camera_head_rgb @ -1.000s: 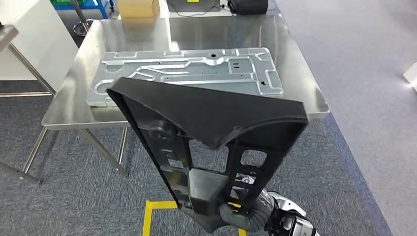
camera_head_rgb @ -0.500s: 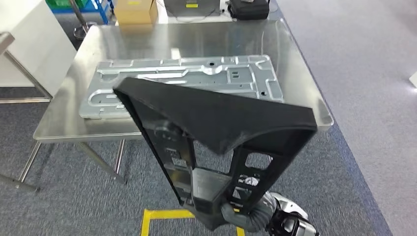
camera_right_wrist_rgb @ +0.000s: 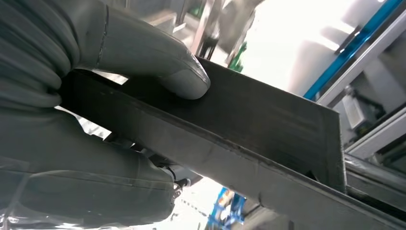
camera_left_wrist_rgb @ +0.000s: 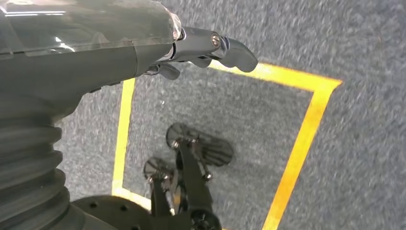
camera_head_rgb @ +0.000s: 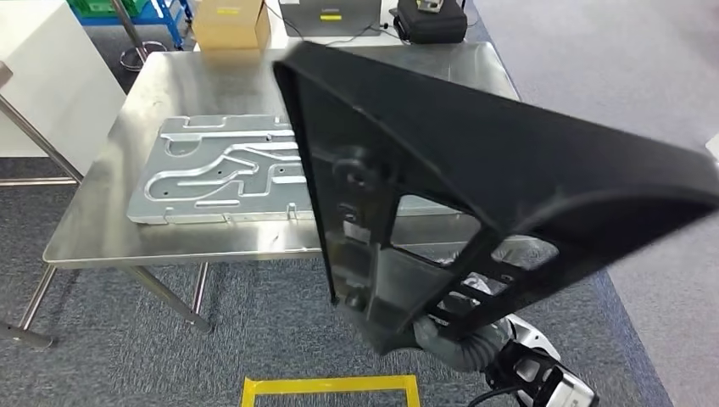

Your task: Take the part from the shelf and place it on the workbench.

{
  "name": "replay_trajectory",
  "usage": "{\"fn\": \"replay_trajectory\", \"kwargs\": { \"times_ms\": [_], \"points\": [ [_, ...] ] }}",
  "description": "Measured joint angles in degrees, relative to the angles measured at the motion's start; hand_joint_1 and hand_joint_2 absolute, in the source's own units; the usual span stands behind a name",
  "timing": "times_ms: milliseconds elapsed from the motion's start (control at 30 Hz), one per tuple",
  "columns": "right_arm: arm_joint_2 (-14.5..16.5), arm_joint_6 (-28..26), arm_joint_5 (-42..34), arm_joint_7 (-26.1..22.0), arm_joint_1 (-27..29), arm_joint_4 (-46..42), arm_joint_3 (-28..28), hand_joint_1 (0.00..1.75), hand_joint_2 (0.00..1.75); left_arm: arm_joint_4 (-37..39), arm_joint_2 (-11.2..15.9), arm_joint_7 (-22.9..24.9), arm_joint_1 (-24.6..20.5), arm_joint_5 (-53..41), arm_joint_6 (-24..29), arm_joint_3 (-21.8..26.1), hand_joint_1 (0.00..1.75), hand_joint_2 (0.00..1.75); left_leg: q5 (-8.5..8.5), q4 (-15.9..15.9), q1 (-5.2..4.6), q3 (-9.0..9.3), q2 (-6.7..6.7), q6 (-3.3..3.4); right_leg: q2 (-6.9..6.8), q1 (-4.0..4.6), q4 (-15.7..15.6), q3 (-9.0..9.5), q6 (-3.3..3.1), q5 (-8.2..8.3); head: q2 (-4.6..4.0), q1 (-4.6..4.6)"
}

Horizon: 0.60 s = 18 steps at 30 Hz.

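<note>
Grey carpet floor (camera_head_rgb: pixel 127 356), paler grey strip (camera_head_rgb: pixel 644 76) to right. Yellow tape square (camera_head_rgb: pixel 331 387) on carpet near camera; same tape (camera_left_wrist_rgb: pixel 297 158) in left wrist view. White cabinet (camera_head_rgb: pixel 51 76) at left. Cardboard box (camera_head_rgb: pixel 229 24) beyond far edge of steel table, blue frame (camera_head_rgb: pixel 127 8) behind it. Laptop (camera_head_rgb: pixel 329 15) and black bag (camera_head_rgb: pixel 432 19) at far end. Bright glare and blue rail (camera_right_wrist_rgb: pixel 349 48) in right wrist view.

part (camera_head_rgb: pixel 475 161) blurred, cut off at right edge of head view; it hides the plate's (camera_head_rgb: pixel 212 170) right half and the counter's (camera_head_rgb: pixel 169 242) front right. right robot hand (camera_right_wrist_rgb: pixel 110 96) fingers hidden behind the part. box (camera_head_rgb: pixel 227 21) cropped at top.
</note>
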Motion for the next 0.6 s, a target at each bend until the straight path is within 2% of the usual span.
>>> {"fn": "replay_trajectory", "kwargs": {
  "times_ms": [67, 167, 200, 233, 300, 333, 367, 433, 500, 567, 600],
  "points": [
    [-0.12, -1.1, 0.97, 0.09, -0.51, 0.05, -1.52, 1.75, 1.75, 0.0, 0.0, -0.33, -0.2, 0.12, -0.01, 0.1, 0.0, 1.75, 0.01, -0.39, 0.15, 1.02, 0.01, 0.54, -0.04, -0.15, 3.25, -1.46, 0.49, -1.25, 0.0, 0.15],
    [-0.43, -3.17, 3.14, 1.39, -2.12, 1.08, -4.8, 1.75, 1.75, 0.0, 0.01, -0.79, -0.39, 0.26, -0.13, 0.34, 0.0, 1.75, -0.54, -0.46, 0.11, 1.39, -0.04, 0.99, -0.07, -0.37, 11.9, -7.65, 1.17, -4.95, 0.0, 0.26],
    [-0.54, -4.0, 4.23, 2.31, -2.83, 1.81, -6.04, 1.75, 1.75, 0.0, 0.01, -0.86, -0.4, 0.26, -0.17, 0.39, 0.0, 1.75, -0.81, -0.46, 0.08, 1.61, -0.08, 1.02, -0.07, -0.4, 13.16, -9.24, 1.26, -5.08, 0.0, 0.25],
    [-0.64, -5.14, 5.8, 3.38, -3.78, 2.85, -7.25, 1.75, 1.75, 0.0, 0.01, -0.93, -0.37, 0.23, -0.22, 0.41, 0.0, 1.75, -1.12, -0.45, 0.08, 1.94, -0.12, 1.0, -0.07, -0.4, 12.56, -9.94, 1.25, -3.88, 0.0, 0.26],
    [-1.04, -8.78, 10.54, 5.62, -6.94, 6.22, -9.55, 1.75, 1.75, 0.0, -0.02, -1.18, -0.34, 0.04, -0.32, 0.43, 0.0, 1.75, -1.78, -0.47, 0.07, 2.79, -0.17, 0.84, -0.07, -0.35, 6.31, -8.85, 0.91, 1.63, 0.0, 0.26],
    [-1.52, -11.1, 13.39, 6.69, -9.23, 8.59, -10.59, 1.75, 1.75, 0.01, -0.03, -1.39, -0.39, -0.12, -0.43, 0.43, 0.0, 1.75, -2.03, -0.47, 0.03, 3.12, -0.17, 0.71, -0.06, -0.17, 3.15, -8.12, 0.7, 3.5, 0.0, 0.21],
    [-2.26, -13.51, 16.51, 7.87, -11.93, 11.41, -11.47, 1.75, 1.75, 0.01, -0.03, -1.62, -0.5, -0.32, -0.6, 0.42, 0.0, 1.75, -2.18, -0.49, 0.01, 3.17, -0.19, 0.5, 0.0, 0.03, 0.8, -7.63, 0.4, 4.49, 0.0, 0.2],
    [-4.18, -17.9, 23.63, 10.84, -18.21, 17.73, -12.45, 1.75, 1.75, 0.02, 0.0, -2.04, -0.68, -0.8, -0.99, 0.4, 0.0, 1.75, -2.16, -0.37, -0.13, 3.0, -0.22, -0.03, 0.09, 0.39, -0.57, -7.61, -0.28, 4.88, 0.0, 0.17],
    [-5.75, -20.9, 32.26, 14.41, -25.35, 25.21, -12.24, 1.75, 1.75, 0.03, 0.17, -2.39, -0.76, -1.33, -1.31, 0.39, 0.0, 1.75, -2.29, 0.2, -0.29, 2.89, -0.21, -0.68, 0.1, 0.09, -1.27, -7.2, -0.91, 5.98, 0.0, 0.21],
    [-6.32, -21.84, 40.56, 17.8, -33.32, 33.62, -10.72, 1.75, 1.75, 0.05, 0.32, -2.67, -0.96, -1.72, -1.51, 0.35, 0.0, 1.75, -3.71, 3.1, -0.21, 1.56, -0.16, -1.42, 0.02, -0.28, -1.71, -6.66, -1.31, 6.02, 0.0, 0.18],
    [-6.23, -21.86, 44.28, 19.31, -37.4, 38.09, -9.34, 1.75, 1.75, 0.07, 0.34, -2.74, -1.11, -1.86, -1.56, 0.33, 0.0, 1.75, -5.07, 6.05, -0.05, -0.09, -0.13, -1.77, -0.04, -0.32, -1.82, -6.54, -1.44, 5.97, 0.0, 0.17]
  ]
}}
